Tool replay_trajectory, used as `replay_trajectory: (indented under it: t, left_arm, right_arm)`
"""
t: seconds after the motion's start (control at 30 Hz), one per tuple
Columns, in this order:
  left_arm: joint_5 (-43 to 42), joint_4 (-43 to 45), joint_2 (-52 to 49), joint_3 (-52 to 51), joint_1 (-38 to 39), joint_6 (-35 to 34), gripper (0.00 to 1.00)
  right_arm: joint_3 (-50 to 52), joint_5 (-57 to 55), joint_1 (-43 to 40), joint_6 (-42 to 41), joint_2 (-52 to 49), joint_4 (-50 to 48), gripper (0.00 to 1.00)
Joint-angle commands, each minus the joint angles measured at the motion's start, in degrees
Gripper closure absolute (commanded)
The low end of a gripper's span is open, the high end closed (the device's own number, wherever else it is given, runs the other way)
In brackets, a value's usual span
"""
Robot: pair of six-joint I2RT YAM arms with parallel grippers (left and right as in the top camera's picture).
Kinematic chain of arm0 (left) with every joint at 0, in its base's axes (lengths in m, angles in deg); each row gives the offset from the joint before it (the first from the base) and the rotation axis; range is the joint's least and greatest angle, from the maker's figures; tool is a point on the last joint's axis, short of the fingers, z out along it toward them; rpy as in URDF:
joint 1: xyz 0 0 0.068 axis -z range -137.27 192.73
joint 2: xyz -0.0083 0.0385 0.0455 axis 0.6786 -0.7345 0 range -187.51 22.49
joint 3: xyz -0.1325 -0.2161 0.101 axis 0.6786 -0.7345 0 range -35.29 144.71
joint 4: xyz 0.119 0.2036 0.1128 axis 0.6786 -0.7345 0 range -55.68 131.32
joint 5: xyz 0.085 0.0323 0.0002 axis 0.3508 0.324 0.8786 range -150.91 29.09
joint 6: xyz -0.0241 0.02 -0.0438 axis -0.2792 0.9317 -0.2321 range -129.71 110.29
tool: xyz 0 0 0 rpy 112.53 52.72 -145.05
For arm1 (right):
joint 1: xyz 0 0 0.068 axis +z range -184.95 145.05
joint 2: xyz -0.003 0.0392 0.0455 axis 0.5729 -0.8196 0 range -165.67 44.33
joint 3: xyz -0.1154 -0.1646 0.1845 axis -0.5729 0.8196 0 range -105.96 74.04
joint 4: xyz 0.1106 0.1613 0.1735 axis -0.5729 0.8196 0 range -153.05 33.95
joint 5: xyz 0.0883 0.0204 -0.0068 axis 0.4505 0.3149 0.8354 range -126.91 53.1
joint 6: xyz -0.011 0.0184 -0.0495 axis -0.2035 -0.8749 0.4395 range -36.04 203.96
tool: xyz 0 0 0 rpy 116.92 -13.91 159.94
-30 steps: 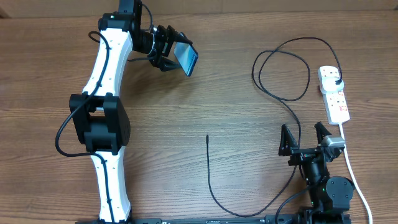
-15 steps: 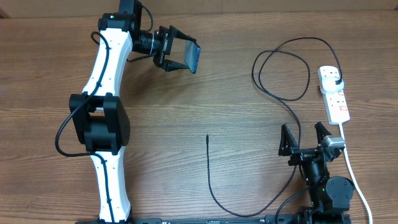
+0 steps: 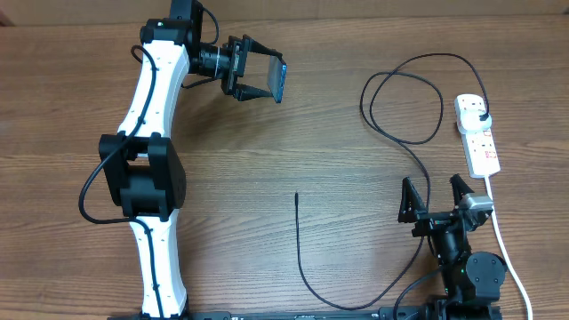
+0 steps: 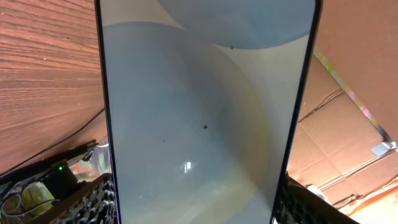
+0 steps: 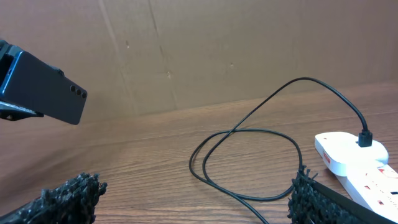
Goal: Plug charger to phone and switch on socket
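My left gripper (image 3: 269,78) is shut on the phone (image 3: 278,83) and holds it above the table at the far middle, nearly edge-on to the overhead camera. In the left wrist view the pale blue screen (image 4: 199,112) fills the frame between my fingers (image 4: 93,199). The phone's dark back shows in the right wrist view (image 5: 43,93). The black charger cable (image 3: 400,98) loops on the table; its plug head (image 3: 481,110) sits in the white socket (image 3: 477,133), and its connector tip (image 3: 296,196) lies free mid-table. My right gripper (image 3: 436,191) is open and empty near the front edge.
The socket's white cord (image 3: 502,240) runs down the right side past my right arm. The cable's lower run (image 3: 307,276) curves along the front edge. In the right wrist view the cable loop (image 5: 249,134) and socket (image 5: 354,158) lie ahead, with a cardboard wall (image 5: 217,50) behind.
My left gripper has turned and shifted slightly right with the phone, which now stands more edge-on to the overhead camera. The right arm, cable and socket have not moved.
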Motion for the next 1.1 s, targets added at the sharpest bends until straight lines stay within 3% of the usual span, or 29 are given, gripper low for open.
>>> replay_trajectory:
  t: [0.0,1.07]
  left_arm:
    - [-3.3,0.0,0.2,1.9,0.2,-0.5,0.96]
    - [-2.6,0.0,0.2,1.9,0.2,-0.3,0.96]
  right_arm:
    - [0.6,-0.3,0.1,-0.2,0.6,-0.3,0.0]
    - [0.6,-0.3,0.1,-0.2,0.6,-0.3,0.0]
